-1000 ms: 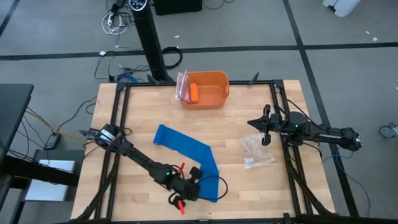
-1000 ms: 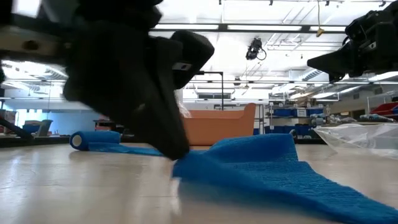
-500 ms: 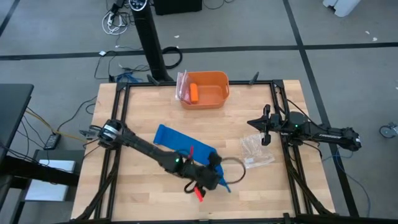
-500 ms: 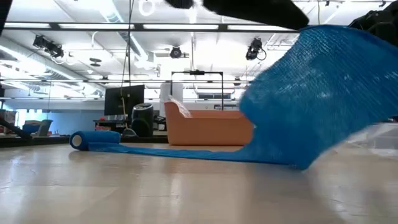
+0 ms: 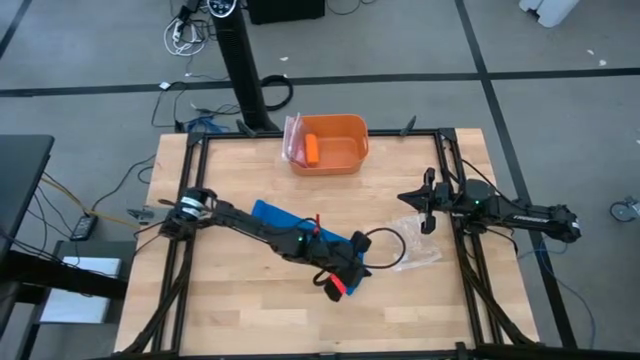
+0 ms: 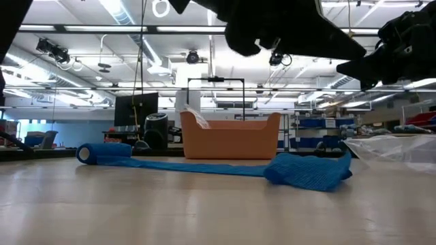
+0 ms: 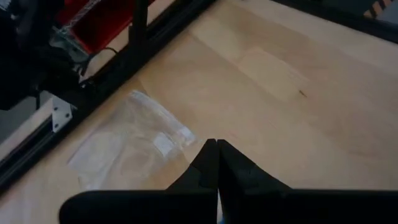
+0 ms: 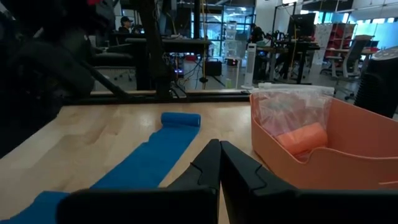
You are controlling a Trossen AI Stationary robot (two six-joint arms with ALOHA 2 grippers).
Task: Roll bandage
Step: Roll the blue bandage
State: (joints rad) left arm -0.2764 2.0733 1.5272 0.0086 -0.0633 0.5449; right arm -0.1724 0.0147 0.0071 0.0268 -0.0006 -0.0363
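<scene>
The blue bandage lies on the wooden table as a flat strip running from a small rolled end at the left to a crumpled heap near the middle. The right wrist view shows the same strip and roll. My left gripper is shut and hangs above the heap, pointing toward the table's right edge; nothing shows between its fingertips. My right gripper waits shut at the right edge.
An orange bin at the far edge holds a small orange cylinder and some clear plastic. A clear plastic bag lies just right of the left gripper, also seen ahead of its fingers. Black frame rails border the table.
My left gripper has swung from the near edge toward the table's right and far side and has risen. It carried the bandage's near end up in an arc. That end has dropped and now lies heaped on the table; the rolled end has stayed where it was.
</scene>
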